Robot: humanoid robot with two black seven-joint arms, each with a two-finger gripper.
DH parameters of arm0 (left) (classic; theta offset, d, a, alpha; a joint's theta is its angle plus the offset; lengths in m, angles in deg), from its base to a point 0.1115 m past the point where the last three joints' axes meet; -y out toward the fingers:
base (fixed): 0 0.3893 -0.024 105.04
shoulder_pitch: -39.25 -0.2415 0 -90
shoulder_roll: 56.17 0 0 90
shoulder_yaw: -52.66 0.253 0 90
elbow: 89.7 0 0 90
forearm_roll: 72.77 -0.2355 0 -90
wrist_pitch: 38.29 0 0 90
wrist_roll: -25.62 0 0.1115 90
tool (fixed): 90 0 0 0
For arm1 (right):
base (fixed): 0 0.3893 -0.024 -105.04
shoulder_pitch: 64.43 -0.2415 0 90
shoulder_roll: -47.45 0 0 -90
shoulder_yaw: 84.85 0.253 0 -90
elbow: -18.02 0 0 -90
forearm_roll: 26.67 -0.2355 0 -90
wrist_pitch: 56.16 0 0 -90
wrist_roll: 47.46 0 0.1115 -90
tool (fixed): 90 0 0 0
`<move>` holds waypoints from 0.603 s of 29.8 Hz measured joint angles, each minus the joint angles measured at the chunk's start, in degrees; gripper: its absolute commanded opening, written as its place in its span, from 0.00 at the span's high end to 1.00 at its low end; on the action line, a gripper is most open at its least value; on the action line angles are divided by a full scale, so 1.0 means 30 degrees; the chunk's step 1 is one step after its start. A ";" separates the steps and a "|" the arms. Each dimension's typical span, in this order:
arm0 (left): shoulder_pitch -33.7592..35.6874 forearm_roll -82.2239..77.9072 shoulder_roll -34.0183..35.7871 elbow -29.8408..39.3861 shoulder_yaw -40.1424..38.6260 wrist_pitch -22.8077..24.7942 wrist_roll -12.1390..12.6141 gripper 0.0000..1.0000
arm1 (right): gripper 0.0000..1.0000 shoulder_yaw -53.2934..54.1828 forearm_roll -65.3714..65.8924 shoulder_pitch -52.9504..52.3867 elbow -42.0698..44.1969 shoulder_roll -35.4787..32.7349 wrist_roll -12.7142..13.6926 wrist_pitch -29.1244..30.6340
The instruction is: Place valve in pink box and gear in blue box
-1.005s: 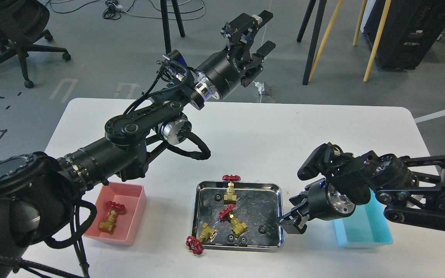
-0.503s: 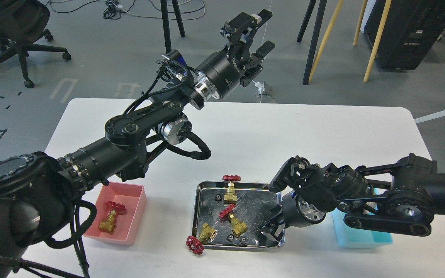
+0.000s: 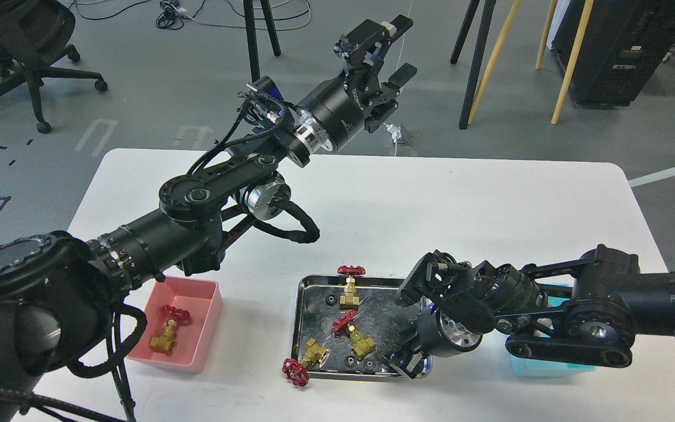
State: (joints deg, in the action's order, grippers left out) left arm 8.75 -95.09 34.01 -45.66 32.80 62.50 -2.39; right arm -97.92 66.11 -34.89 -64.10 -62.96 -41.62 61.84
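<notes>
Grey workshop flooring is seen behind a white rounded table, on which a shiny steel tray is flanked by an open salmon-pink plastic box on the left and a light cyan-blue plastic box on the right. One brass-gold valve with a red handwheel is seen lying inside the pink box, while three similar valves and several tiny black toothed gears are left in the tray, one valve's handwheel hanging over the near-left rim. The left gripper is held high beyond the table with fingers spread wide, and the right gripper is lowered over the tray's near-right corner, its state impossible to tell.
</notes>
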 measured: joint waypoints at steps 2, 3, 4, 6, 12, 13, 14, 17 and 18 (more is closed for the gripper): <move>0.0000 0.0001 0.0000 0.0000 0.0000 0.0008 0.0000 0.20 | 0.51 0.0000 0.0011 0.0098 0.0169 0.0003 0.0015 0.0000; -0.0002 0.0002 -0.0002 0.0000 0.0000 0.0009 0.0000 0.19 | 0.51 -0.0001 0.0010 0.0161 0.0225 0.0005 0.0014 0.0001; -0.0006 0.0000 -0.0002 0.0000 0.0000 0.0009 0.0000 0.19 | 0.51 -0.0001 0.0010 0.0202 0.0277 0.0005 0.0014 0.0002; -0.0006 0.0001 -0.0003 0.0000 0.0000 0.0010 0.0000 0.19 | 0.52 0.0001 0.0011 0.0262 0.0399 0.0006 0.0017 0.0002; -0.0006 0.0001 -0.0002 0.0021 0.0000 0.0024 0.0000 0.19 | 0.54 0.0017 0.0011 0.0341 0.0551 0.0014 0.0018 0.0002; -0.0006 0.0000 -0.0002 0.0026 0.0000 0.0030 0.0000 0.19 | 0.54 0.0020 0.0011 0.0345 0.0595 0.0023 0.0017 0.0002; -0.0006 0.0002 -0.0002 0.0028 0.0000 0.0034 0.0000 0.19 | 0.54 0.0031 0.0012 0.0346 0.0653 0.0028 0.0018 0.0002; -0.0009 0.0001 -0.0002 0.0029 0.0000 0.0037 0.0000 0.18 | 0.54 0.0046 0.0011 0.0346 0.0751 0.0066 0.0019 0.0002; -0.0017 0.0001 -0.0003 0.0029 0.0000 0.0037 0.0000 0.18 | 0.54 0.0047 0.0011 0.0345 0.0764 0.0099 0.0019 0.0002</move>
State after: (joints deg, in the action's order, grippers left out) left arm 8.70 -95.09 34.00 -45.57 32.80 62.61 -2.39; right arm -97.77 66.14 -33.86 -61.81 -62.67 -41.56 61.85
